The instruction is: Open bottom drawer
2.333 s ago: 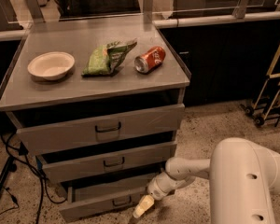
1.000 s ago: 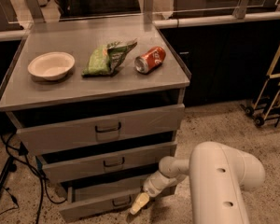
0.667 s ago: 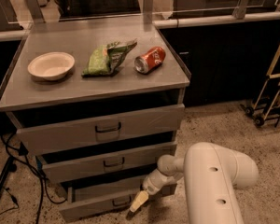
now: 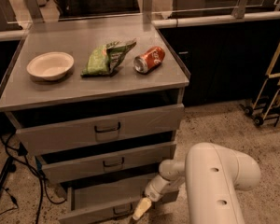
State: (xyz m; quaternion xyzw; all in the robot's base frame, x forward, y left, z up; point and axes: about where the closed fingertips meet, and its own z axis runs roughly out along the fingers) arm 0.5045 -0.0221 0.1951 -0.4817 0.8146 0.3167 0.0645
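The bottom drawer (image 4: 98, 212) is the lowest grey front of the cabinet, at the frame's lower edge. It stands pulled out, with its inside floor (image 4: 107, 192) showing, and its small dark handle (image 4: 120, 210) sits at the centre of its front. My gripper (image 4: 139, 210) is at the front edge of this drawer, just right of the handle, at the end of the white arm (image 4: 214, 181). A pale fingertip (image 4: 140, 208) points down and left.
The top drawer (image 4: 100, 127) and middle drawer (image 4: 107, 161) also stand slightly pulled out. On the cabinet top lie a white bowl (image 4: 50, 65), a green bag (image 4: 107, 57) and a red can (image 4: 149, 59). Cables (image 4: 14, 171) trail on the floor at left. A cart (image 4: 270, 92) stands at right.
The gripper has shifted slightly left along the bottom drawer's front, and the white arm has swung further into view. The drawer has been pulled out further.
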